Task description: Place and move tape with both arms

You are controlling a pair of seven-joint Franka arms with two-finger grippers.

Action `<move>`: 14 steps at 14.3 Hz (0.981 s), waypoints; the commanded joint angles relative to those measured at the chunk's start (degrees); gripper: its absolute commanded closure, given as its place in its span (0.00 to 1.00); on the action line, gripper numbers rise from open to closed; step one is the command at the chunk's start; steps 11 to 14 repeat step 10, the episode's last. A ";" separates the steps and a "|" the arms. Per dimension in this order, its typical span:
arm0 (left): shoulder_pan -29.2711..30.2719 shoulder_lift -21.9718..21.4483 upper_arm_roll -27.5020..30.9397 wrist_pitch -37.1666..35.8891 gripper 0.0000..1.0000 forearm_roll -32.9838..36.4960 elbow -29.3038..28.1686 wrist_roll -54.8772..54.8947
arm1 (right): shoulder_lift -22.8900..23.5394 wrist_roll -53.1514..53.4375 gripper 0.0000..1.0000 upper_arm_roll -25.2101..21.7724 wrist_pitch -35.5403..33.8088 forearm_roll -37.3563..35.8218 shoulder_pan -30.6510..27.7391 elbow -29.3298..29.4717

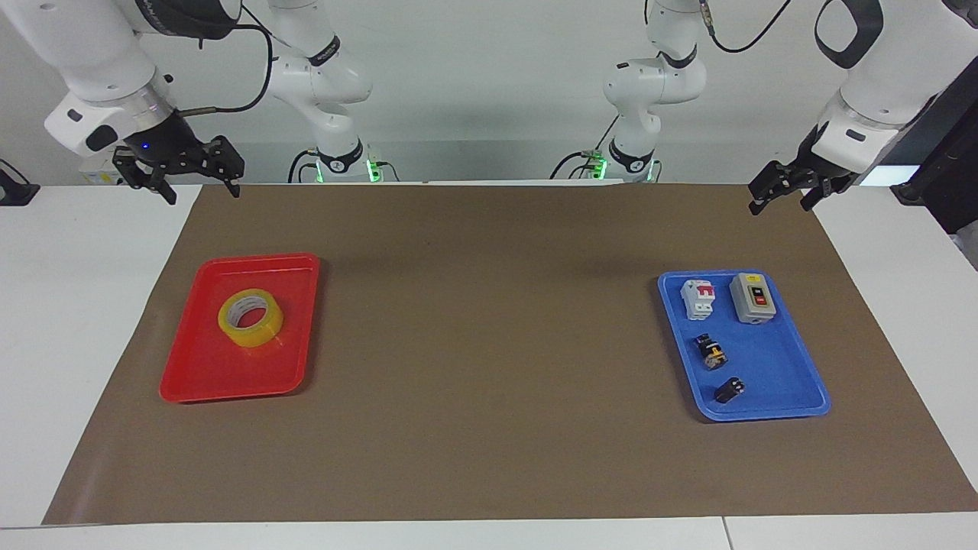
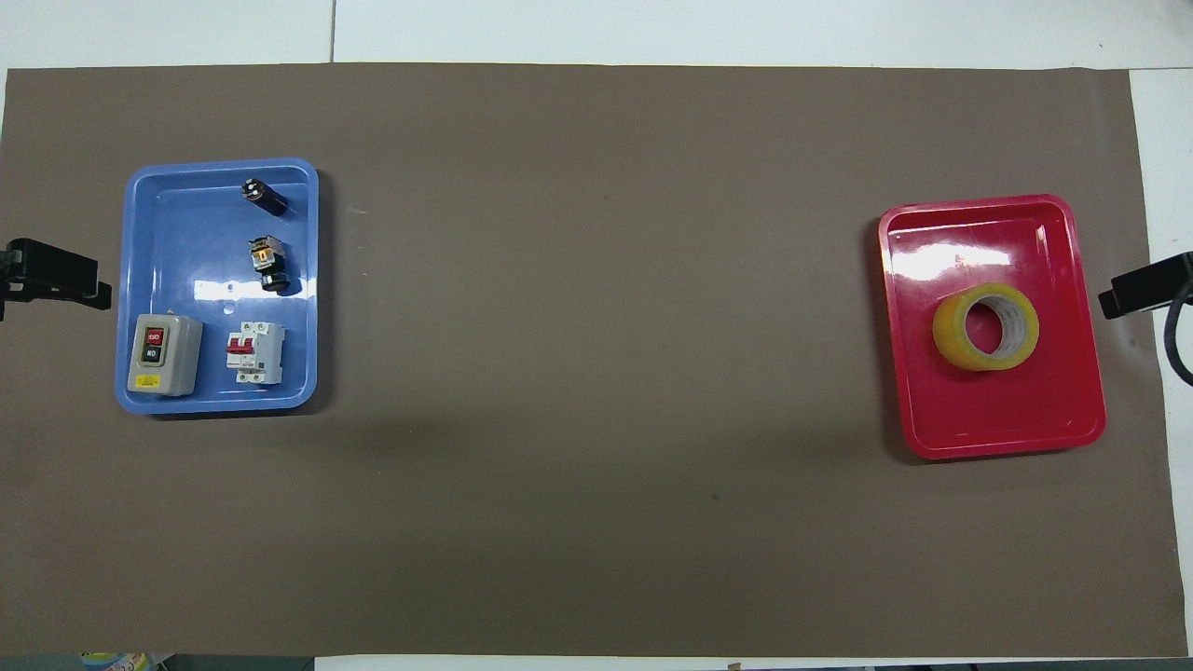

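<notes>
Tape (image 1: 250,318), translucent yellow ring, white core, lying flat

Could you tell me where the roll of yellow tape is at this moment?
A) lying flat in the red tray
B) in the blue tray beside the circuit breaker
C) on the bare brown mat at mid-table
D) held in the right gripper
A: the yellow tape roll lies flat in the red tray, at the right arm's end of the table, with the right gripper raised well clear of it.
</notes>
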 commanded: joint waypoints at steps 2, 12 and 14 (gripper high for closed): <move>0.05 -1.44 0.13 0.05 0.00 -0.98 -1.43 0.88 | -0.33 0.58 0.00 0.30 0.85 1.02 -0.27 -1.21; 0.05 -1.44 0.13 0.05 0.00 -0.98 -1.43 0.88 | -0.60 0.67 0.00 0.56 1.20 1.20 -0.10 -1.74; 0.05 -1.44 0.13 0.05 0.00 -0.98 -1.43 0.88 | -0.60 0.67 0.00 0.56 1.20 1.20 -0.10 -1.74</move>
